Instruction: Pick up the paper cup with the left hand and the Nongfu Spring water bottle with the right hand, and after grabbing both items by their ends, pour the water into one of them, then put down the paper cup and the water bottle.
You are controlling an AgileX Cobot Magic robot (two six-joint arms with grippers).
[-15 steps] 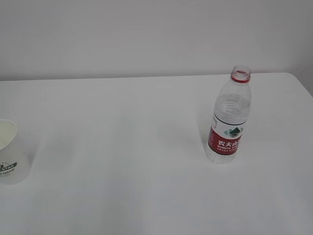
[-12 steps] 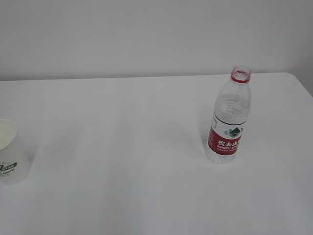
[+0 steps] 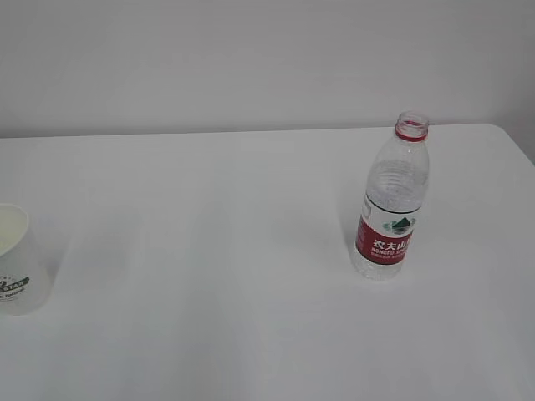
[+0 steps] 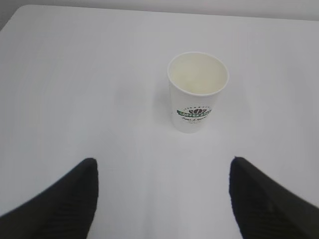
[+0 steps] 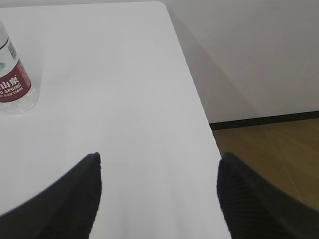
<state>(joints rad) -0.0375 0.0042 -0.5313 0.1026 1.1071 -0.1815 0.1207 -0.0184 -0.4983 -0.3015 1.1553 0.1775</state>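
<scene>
The white paper cup (image 3: 18, 263) with a dark green logo stands upright at the table's left edge in the exterior view. In the left wrist view the paper cup (image 4: 197, 94) stands ahead of my left gripper (image 4: 163, 164), slightly right of its middle, and shows a cream, empty-looking inside. That gripper is open and holds nothing. The uncapped Nongfu Spring water bottle (image 3: 391, 200) stands upright at the right. My right gripper (image 5: 158, 159) is open and empty, with the bottle's (image 5: 14, 82) lower part far off to its upper left. Neither arm shows in the exterior view.
The white table (image 3: 217, 251) carries only the cup and the bottle. Its right edge (image 5: 199, 107) runs close to my right gripper, with a brown floor (image 5: 269, 154) and a white wall beyond it. A white wall stands behind the table.
</scene>
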